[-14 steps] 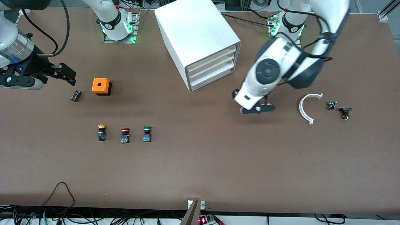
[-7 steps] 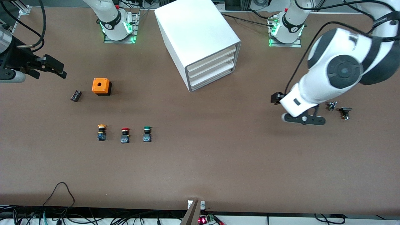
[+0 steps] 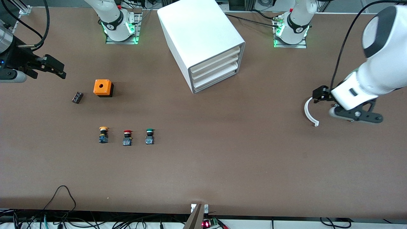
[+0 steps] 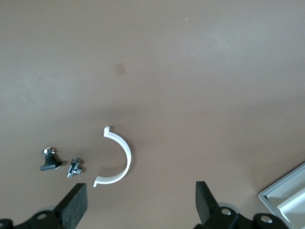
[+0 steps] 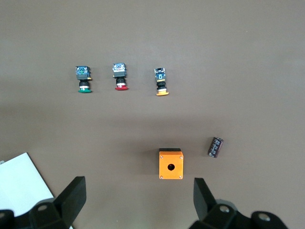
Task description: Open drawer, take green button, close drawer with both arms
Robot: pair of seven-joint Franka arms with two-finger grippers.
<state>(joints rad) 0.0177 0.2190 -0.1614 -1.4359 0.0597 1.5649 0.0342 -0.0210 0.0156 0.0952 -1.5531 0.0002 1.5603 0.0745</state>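
**All three drawers shut, green button on the surface, both arms held wide and empty**

The lowest shallow white plastic tray drawer point(image 3: 215, 78) of the big white box cabinet point(image 3: 200, 38) is seen pushed in, flush with the two drawers above it. The small push button with the green mushroom cap on a black and blue body point(image 3: 149, 136) is found lying on the brown surface point(image 3: 222, 159), nearer to the front camera than the cabinet and toward the right arm's end. It is set at one end of a row of three; the red-capped button point(image 3: 127, 137) is placed just beside it and the yellow-capped button point(image 3: 103, 135) next after that.

Farther from the front camera than this row, an orange square box with a round hole in its top point(image 3: 103, 87) is seen, with a small dark cylinder point(image 3: 77, 97) near it.

The right gripper point(image 3: 51, 66) is held over the edge of the surface at the right arm's end; its jaws are spread wide with nothing between them, as the right wrist view shows.

The left gripper point(image 3: 357, 116) is held over the left arm's end, just beside a white plastic half-ring point(image 3: 309, 112). Its jaws are likewise spread wide and empty. In the left wrist view, two small black and metal parts point(image 4: 62, 163) are seen beside the half-ring.
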